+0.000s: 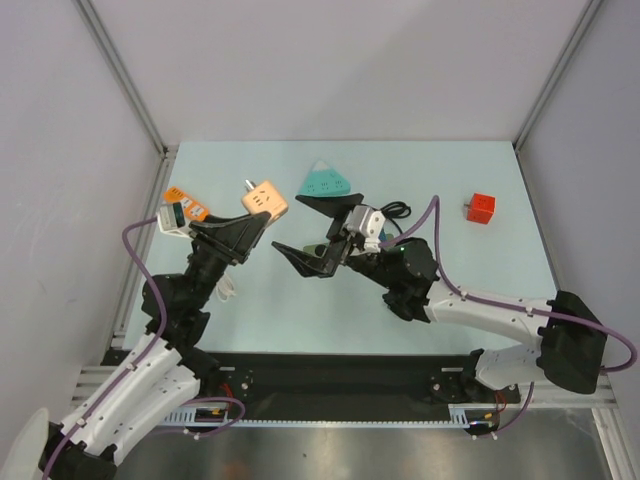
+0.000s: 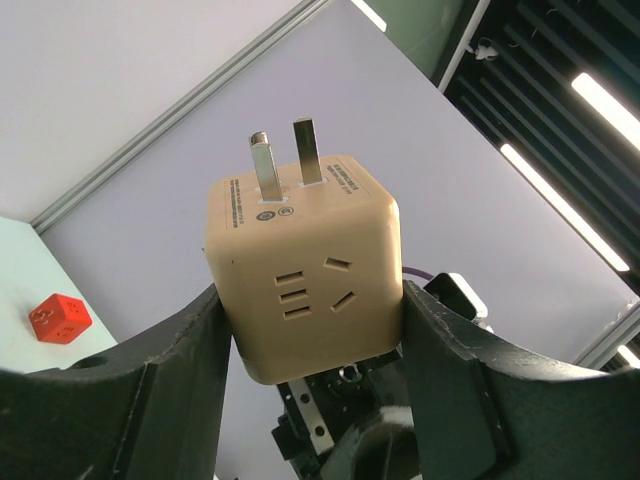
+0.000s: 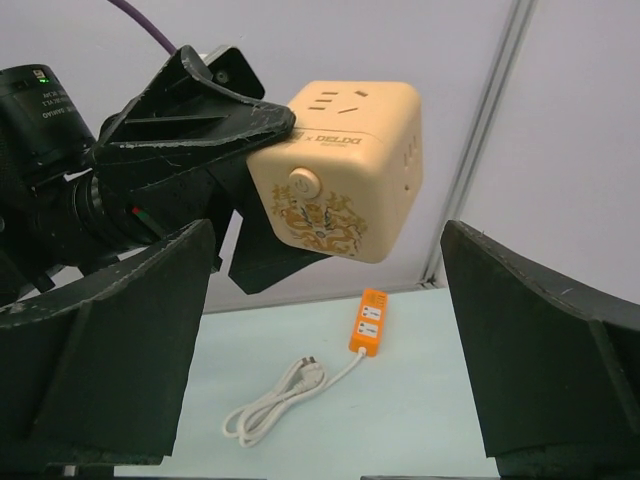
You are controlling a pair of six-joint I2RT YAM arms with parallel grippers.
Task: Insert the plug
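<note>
My left gripper (image 1: 252,222) is shut on a beige cube plug adapter (image 1: 265,200) and holds it up in the air. In the left wrist view the cube (image 2: 305,280) sits between both fingers, its two metal prongs (image 2: 285,160) pointing away. My right gripper (image 1: 312,235) is open and empty, just right of the cube and facing it. In the right wrist view the cube (image 3: 335,170) hangs ahead between my wide-open fingers (image 3: 110,340). The orange power strip (image 3: 367,322) lies on the table with its white cord (image 3: 275,400) coiled; in the top view the strip (image 1: 190,208) is at the far left.
A green triangular socket block (image 1: 327,180) lies at the back middle. A red cube adapter (image 1: 481,208) sits at the back right, also seen in the left wrist view (image 2: 58,318). A black cable (image 1: 397,210) lies behind my right gripper.
</note>
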